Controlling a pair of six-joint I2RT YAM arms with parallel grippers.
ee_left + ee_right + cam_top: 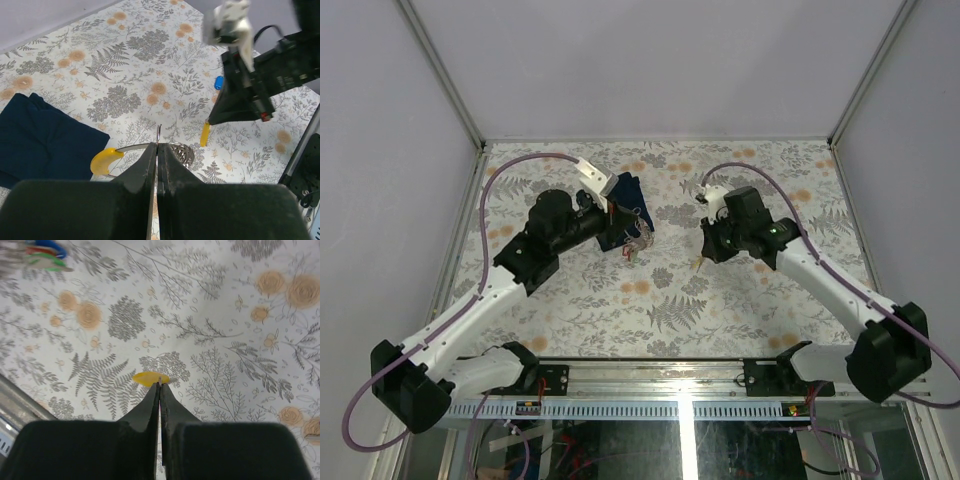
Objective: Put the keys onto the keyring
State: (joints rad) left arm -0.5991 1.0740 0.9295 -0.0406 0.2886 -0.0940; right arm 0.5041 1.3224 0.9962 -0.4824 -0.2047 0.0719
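Table: a flat table [670, 310] with a grey leaf and orange flower pattern, with both arms reaching in from the near edge.
Left gripper: the left gripper [157, 146] has its two black fingers pressed tight together on the thin silvery wire keyring [158, 132]. It is left of the middle of the table.
Keyring: the wire stands up between the finger tips and curves away to both sides. It is lifted off the table.
Yellow tag: a curved yellow plastic tag [102, 161] sits on the ring, just left of the fingers.
Hanging keys: a bunch of small keys with blue, red and green plastic tags [45, 252] hangs by the left gripper. The right wrist view shows them blurred.
Right gripper: the right gripper [159, 385] is squeezed tight on a small key with a yellow plastic tag [149, 378]. It is right of the middle of the table.
Yellow key: it sticks out of the finger tips and points down toward the table. It is apart from the ring.
Cloth: a dark navy folded cloth [40, 140] lies flat near the far edge, just beside the left gripper.
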